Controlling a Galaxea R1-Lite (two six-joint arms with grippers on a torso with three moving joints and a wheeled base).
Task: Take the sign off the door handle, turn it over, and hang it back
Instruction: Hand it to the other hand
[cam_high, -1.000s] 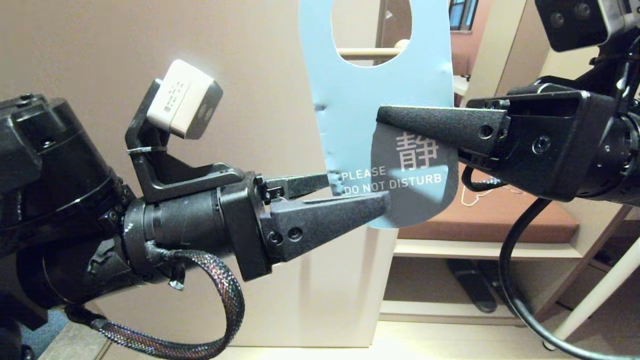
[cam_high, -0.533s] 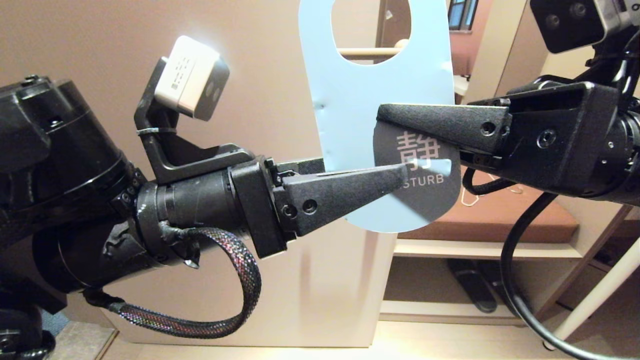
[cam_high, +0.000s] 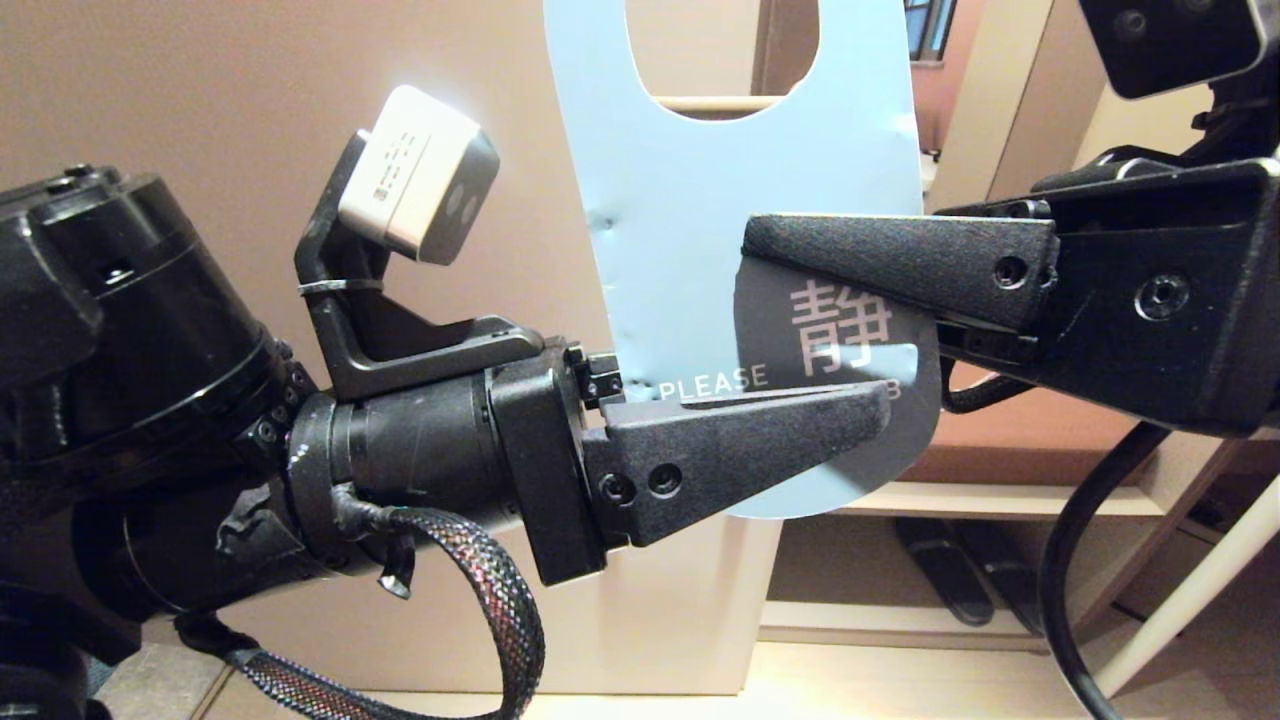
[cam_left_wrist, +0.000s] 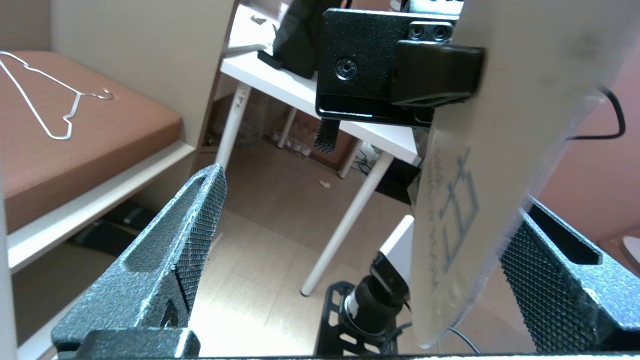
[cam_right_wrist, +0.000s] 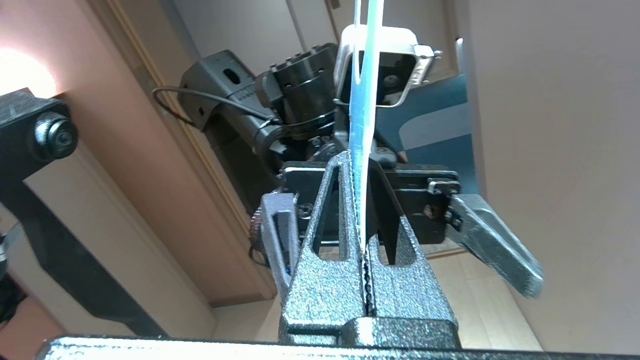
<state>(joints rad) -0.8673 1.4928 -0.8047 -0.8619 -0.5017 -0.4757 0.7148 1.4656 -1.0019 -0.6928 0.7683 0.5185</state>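
Sign (cam_high: 700, 240) off handle, held mid-air, upright, blue "do not disturb" face toward head camera. Right claw (cam_high: 760, 250) clamped on sign's right edge, edge-on grip keeps card flat and rigid. Left claw (cam_high: 860, 400) wide apart, fingers straddling lower part of card, one each face, not yet gripping. Likely handover setup so sign can be flipped. Door handle not clearly visible.

A flat pale-blue card door sign (cam_high: 690, 220) with a large oval hole near its top is seen upright at the upper centre of the head view. A grey disc on its lower part bears a white Chinese character and the word "PLEASE". Small dents are visible along its left edge. The door handle cannot be made out.
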